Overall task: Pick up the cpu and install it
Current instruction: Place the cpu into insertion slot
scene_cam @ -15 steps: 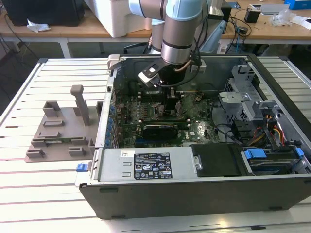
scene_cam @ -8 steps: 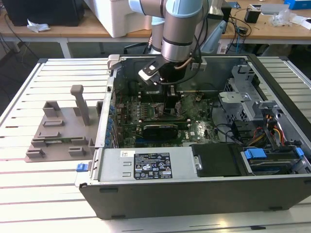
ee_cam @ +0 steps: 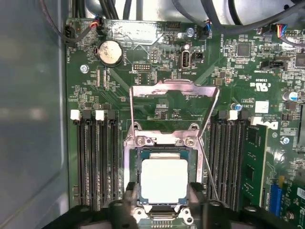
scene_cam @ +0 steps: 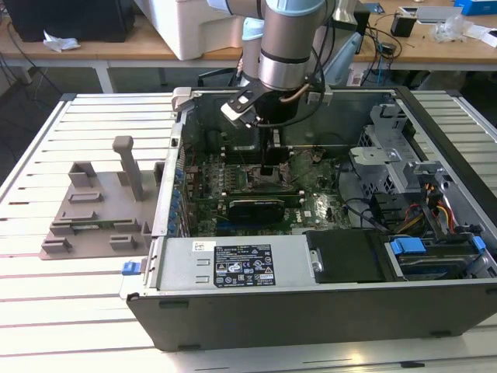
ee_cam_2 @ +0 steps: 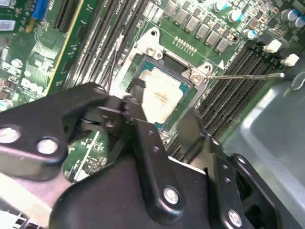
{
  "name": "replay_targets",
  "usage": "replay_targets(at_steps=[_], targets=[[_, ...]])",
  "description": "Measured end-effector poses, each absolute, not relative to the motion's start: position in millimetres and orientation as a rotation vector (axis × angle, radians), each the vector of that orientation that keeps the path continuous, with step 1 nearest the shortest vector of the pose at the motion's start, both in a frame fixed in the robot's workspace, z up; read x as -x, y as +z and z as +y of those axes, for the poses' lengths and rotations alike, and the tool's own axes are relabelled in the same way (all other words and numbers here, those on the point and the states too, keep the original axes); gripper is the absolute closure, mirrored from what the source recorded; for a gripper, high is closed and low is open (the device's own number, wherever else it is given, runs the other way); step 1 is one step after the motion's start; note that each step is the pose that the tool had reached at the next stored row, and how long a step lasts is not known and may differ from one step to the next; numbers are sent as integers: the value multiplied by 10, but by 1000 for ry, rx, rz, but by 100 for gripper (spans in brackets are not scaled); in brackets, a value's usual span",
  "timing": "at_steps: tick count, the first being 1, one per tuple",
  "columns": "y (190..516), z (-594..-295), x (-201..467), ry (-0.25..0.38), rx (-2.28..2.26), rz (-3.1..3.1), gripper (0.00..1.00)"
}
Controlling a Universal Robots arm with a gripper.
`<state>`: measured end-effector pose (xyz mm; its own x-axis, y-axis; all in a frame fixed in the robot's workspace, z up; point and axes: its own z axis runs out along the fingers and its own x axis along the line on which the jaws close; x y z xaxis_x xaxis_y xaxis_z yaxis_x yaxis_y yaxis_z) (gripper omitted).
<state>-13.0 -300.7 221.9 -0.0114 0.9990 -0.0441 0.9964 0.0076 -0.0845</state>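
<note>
In both wrist views the gripper (ee_cam: 162, 200) (ee_cam_2: 162, 112) hangs low over the motherboard (ee_cam: 157, 62), its two black fingers (ee_cam: 131, 198) standing apart with nothing clamped between them. The cpu (ee_cam: 164, 181) (ee_cam_2: 159, 95) lies flat in the socket (ee_cam: 164, 140), silver top up, directly between those fingers. In the second wrist view one finger sits at the chip's edge, while a strip of socket shows between the chip and the other finger (ee_cam_2: 195, 129).

Just past the chip, the socket's metal load plate (ee_cam: 174, 90) stands swung up and open. The thin retention lever (ee_cam: 207, 167) (ee_cam_2: 248, 75) angles away beside it. Black memory slots (ee_cam: 95, 157) flank the socket on both sides, and a green memory module (ee_cam: 252, 162) sits in one of the slots. Farther along the board is a round coin battery (ee_cam: 109, 52), with cable bundles beyond it.

In the exterior view the arm (scene_cam: 287, 39) reaches straight down into the open computer case (scene_cam: 311, 311), the gripper (scene_cam: 268, 167) deep inside it. A labelled power supply (scene_cam: 233, 268) lies along the case's near side. Off the exterior view's left of the case, well apart from the gripper, a grey moulded tray (scene_cam: 93, 210) with an upright post rests on the slatted table (scene_cam: 78, 311).
</note>
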Motion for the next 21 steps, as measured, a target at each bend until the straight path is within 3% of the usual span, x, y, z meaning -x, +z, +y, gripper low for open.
replay_targets(at_steps=[3,5,21], targets=[[2214,-3018,135,127,2124,-2262,76],[2201,-3024,138,127,2090,-2294,89],[2057,-3063,-2,137,2069,-2300,89]])
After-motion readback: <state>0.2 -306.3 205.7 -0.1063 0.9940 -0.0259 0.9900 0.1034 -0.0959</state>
